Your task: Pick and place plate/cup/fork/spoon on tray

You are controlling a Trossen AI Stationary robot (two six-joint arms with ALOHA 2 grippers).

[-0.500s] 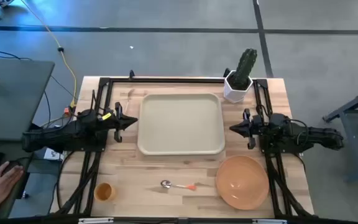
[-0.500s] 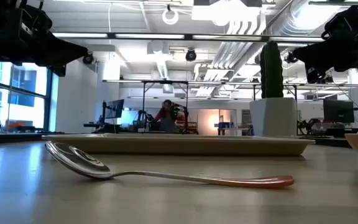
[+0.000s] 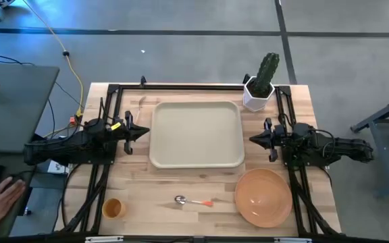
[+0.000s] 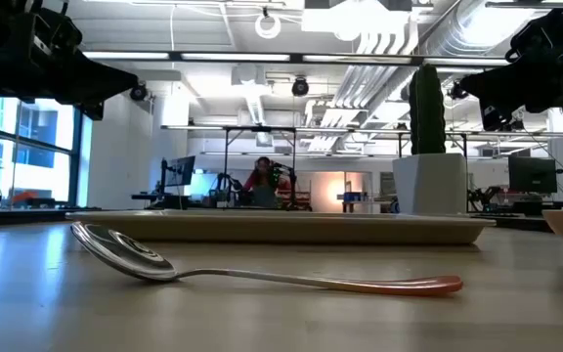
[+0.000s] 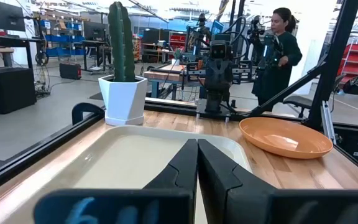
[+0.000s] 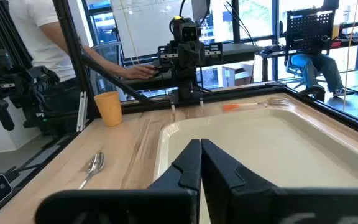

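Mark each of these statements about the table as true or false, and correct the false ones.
1. The tray holds no tableware. True.
2. The cup stands inside the tray. False: it stands on the bare table near the front left corner, apart from the tray.
3. The spoon lies on the table in front of the tray. True.
4. The left end effector grips the spoon. False: it is shut on nothing, beside the tray's left edge.
5. The plate sits at the front right of the table. True.
6. The right end effector hangs over the plate. False: it is shut beside the tray's right edge.
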